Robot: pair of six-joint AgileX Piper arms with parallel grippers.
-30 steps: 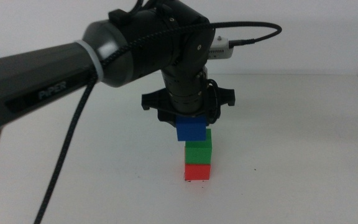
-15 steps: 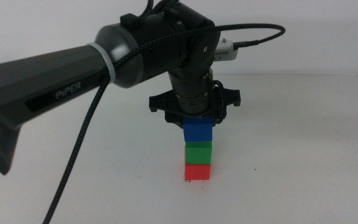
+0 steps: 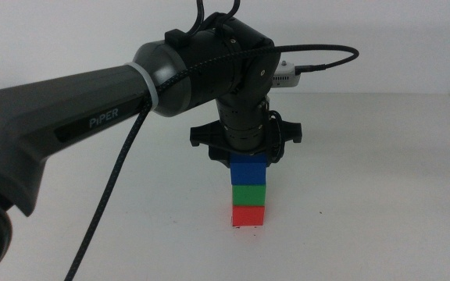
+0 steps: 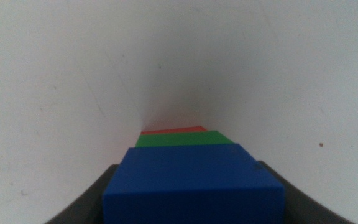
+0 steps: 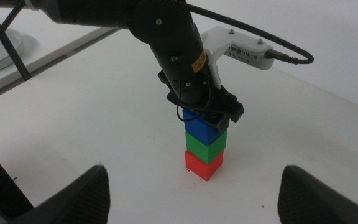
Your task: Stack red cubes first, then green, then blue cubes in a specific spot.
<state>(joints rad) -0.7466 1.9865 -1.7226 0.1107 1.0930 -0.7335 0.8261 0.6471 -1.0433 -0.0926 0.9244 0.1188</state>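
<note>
From the left, the left end effector (image 3: pixel 247 160) is held over the desk (image 3: pixel 381 195), clenched on the blue cube (image 3: pixel 248 169). That cube is set on the green cube (image 3: pixel 248 192), which is stacked on the red cube (image 3: pixel 248 215) at desk centre. A sideways pull on release could be enough to topple the tower. At the near right, the right end effector (image 5: pixel 194 199) is kept spread wide. The middle view shows the cubes aligned.

The left arm (image 3: pixel 92 109) is a dark grey tube lettered "PiPER", ringed by a pale band — a braided black cable (image 3: pixel 104 203) trails alongside, and a white camera module (image 3: pixel 285 76) sits at the black wrist.
</note>
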